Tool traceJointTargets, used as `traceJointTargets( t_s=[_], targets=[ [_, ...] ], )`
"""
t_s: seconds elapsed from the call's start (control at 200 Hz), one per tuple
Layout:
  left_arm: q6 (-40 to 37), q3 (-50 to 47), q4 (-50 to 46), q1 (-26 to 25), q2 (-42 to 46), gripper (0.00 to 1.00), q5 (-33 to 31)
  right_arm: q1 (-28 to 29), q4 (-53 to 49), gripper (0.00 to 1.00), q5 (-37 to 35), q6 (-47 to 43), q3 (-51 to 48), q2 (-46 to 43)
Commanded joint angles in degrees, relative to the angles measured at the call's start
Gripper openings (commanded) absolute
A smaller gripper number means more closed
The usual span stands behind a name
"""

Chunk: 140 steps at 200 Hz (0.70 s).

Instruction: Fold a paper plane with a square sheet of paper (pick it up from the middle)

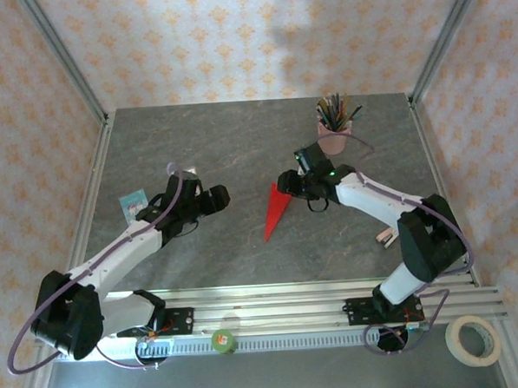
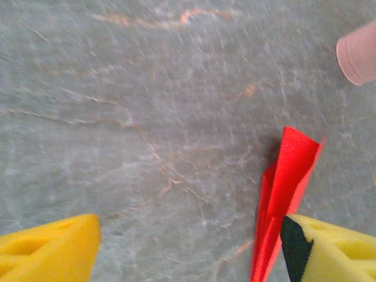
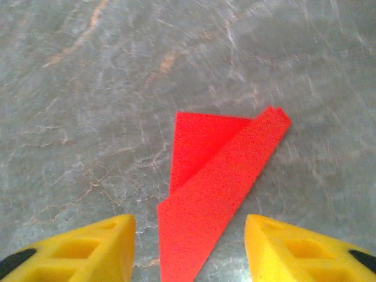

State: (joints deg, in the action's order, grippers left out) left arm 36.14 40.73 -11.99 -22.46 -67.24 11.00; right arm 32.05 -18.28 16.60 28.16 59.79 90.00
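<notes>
Your plane (image 1: 276, 212) lies with its long axis running far to near, tip toward the bases. Left claw (image 2: 189, 228) and right claw (image 3: 189, 221) both gape wide, empty.

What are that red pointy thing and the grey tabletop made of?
The paper plane looks like thin matte red paper: sharp creases, overlapping flat layers. The table looks like grey stone or stone-print laminate, veined; which is unclear.

Paper plane (image 1: 276, 212) on table (image 1: 230, 143), pencil cup (image 1: 333, 136) behind, card (image 1: 133, 202) far left.
</notes>
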Motion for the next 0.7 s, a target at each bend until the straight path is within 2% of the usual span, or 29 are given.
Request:
traceJointTargets(
  t_s=[0.0,0.155,0.305,0.47,0.696],
  targets=[
    [-0.33,-2.47,1.00,1.36,2.34,0.88,-3.63,3.20,-4.43,0.56,-9.49,6.21,0.21,-0.04],
    [-1.37,-4.39,3.00,3.46,3.29,0.94,-2.80,7.62,-5.04,0.58,-13.47,10.93,2.29,3.98],
    [-2.21,-4.77,3.07,4.69,2.33,0.95,-2.21,10.75,-7.35,0.58,-16.71,14.36,5.93,9.12],
    [-5.17,-5.40,3.77,5.40,1.38,0.95,-1.69,11.76,-10.26,0.56,-20.49,17.32,8.71,12.72],
    [-6.52,-4.62,3.63,5.96,-0.93,0.95,-1.17,11.80,-11.64,0.55,-21.15,18.34,9.67,14.44]
  ],
)
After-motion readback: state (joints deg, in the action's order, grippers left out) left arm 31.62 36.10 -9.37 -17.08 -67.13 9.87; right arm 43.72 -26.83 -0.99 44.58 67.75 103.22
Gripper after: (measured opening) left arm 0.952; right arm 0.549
